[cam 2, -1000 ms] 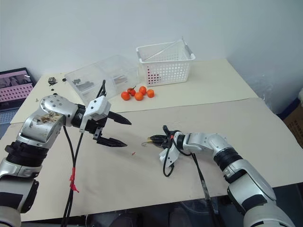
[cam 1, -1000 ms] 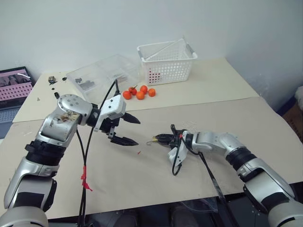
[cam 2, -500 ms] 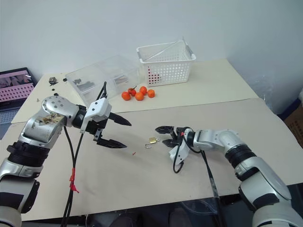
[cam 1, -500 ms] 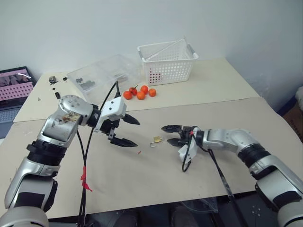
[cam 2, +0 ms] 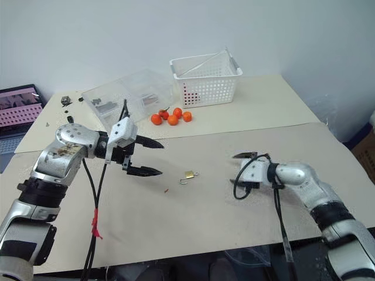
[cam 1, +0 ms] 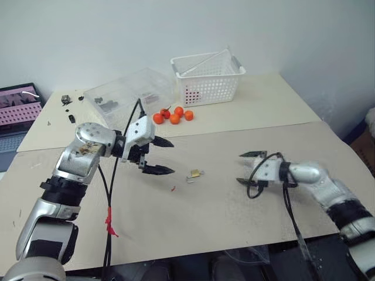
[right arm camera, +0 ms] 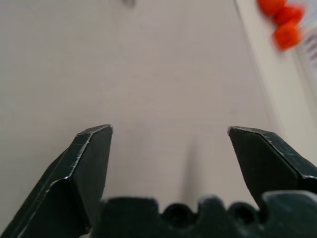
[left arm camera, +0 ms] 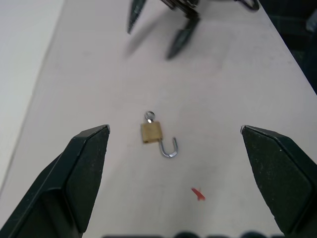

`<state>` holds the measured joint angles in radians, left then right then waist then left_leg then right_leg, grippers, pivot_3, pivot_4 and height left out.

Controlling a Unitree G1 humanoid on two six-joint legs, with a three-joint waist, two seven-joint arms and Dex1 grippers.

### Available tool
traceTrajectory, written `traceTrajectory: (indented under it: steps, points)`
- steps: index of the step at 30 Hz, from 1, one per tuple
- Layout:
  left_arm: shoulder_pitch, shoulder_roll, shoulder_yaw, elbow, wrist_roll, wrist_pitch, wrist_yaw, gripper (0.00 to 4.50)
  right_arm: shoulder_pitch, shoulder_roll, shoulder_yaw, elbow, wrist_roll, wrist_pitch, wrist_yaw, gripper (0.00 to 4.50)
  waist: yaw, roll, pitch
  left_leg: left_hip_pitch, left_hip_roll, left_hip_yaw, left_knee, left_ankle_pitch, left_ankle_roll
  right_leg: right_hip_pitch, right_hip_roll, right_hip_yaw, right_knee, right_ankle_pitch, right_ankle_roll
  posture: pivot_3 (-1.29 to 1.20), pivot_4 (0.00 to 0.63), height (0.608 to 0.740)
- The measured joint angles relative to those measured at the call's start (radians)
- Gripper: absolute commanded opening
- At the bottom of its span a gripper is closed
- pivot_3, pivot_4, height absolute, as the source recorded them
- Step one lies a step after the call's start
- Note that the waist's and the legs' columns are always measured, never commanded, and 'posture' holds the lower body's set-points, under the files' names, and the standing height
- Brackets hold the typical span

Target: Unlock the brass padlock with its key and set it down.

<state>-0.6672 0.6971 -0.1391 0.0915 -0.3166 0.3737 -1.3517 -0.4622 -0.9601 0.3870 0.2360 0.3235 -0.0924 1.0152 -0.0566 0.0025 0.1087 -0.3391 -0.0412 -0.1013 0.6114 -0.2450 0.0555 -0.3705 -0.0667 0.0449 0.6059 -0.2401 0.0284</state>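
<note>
One brass padlock [cam 1: 195, 173] lying on the counter [cam 1: 234, 211], shackle swung open; one key [left arm camera: 149, 117] showing at the end of its body opposite the shackle. One small red scrap [cam 1: 173, 188] close by. Orange fruits [cam 1: 173, 114]: five, bunched together, some touching. One white perforated basket [cam 1: 207, 77]. One clear plastic box [cam 1: 126, 91] with a few small dark parts inside, too small to count. A few small dark bits [cam 1: 65, 99] loose near the counter's far left corner, about three. One screen [cam 1: 17, 108] off the left edge. Grippers: two, left gripper [cam 1: 159, 157] and right gripper [cam 1: 246, 168], each with two black fingers spread apart, nothing between them.
</note>
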Motion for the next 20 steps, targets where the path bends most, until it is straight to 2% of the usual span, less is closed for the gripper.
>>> traceTrajectory:
  steps: [2,5,9,14,20]
  points:
    - [0.055,0.001,0.051,-0.06,-0.029,0.011,0.043,4.5,0.044,-0.095,-0.098,-0.218,0.235,0.305,0.076,4.42,0.005,0.001,0.001,0.001,0.003,-0.001,-0.001,-0.001,0.001,-0.001,0.001,0.0,0.0,0.0,0.0,0.0,0.15,0.74]
    - [0.098,0.002,0.115,-0.14,-0.078,0.069,0.099,4.5,0.066,-0.127,-0.198,-0.395,0.37,0.493,0.063,4.42,0.014,0.0,0.002,0.002,0.007,-0.002,-0.001,-0.002,0.003,-0.001,0.006,-0.002,0.001,0.0,0.0,0.0,0.15,0.74]
    - [0.162,0.031,0.192,-0.244,-0.137,0.141,0.162,4.5,0.129,-0.134,-0.29,-0.527,0.476,0.662,0.015,4.42,0.03,-0.001,0.003,0.002,0.008,-0.003,-0.003,-0.002,0.002,-0.003,0.007,-0.003,0.002,0.0,0.0,0.0,0.15,0.74]
    - [0.232,0.072,0.257,-0.331,-0.169,0.217,0.238,4.5,0.168,-0.128,-0.365,-0.583,0.45,0.715,-0.056,4.42,0.042,-0.001,0.003,0.002,0.006,-0.001,-0.002,-0.002,0.001,-0.004,0.006,-0.002,0.001,0.0,0.0,0.0,0.15,0.74]
    - [0.296,0.056,0.288,-0.388,-0.194,0.243,0.339,4.5,0.185,-0.041,-0.398,-0.555,0.365,0.712,-0.124,4.42,0.047,-0.001,0.003,0.001,0.006,-0.001,-0.003,-0.002,-0.007,-0.004,0.006,-0.002,-0.006,0.0,-0.001,0.0,0.15,0.74]
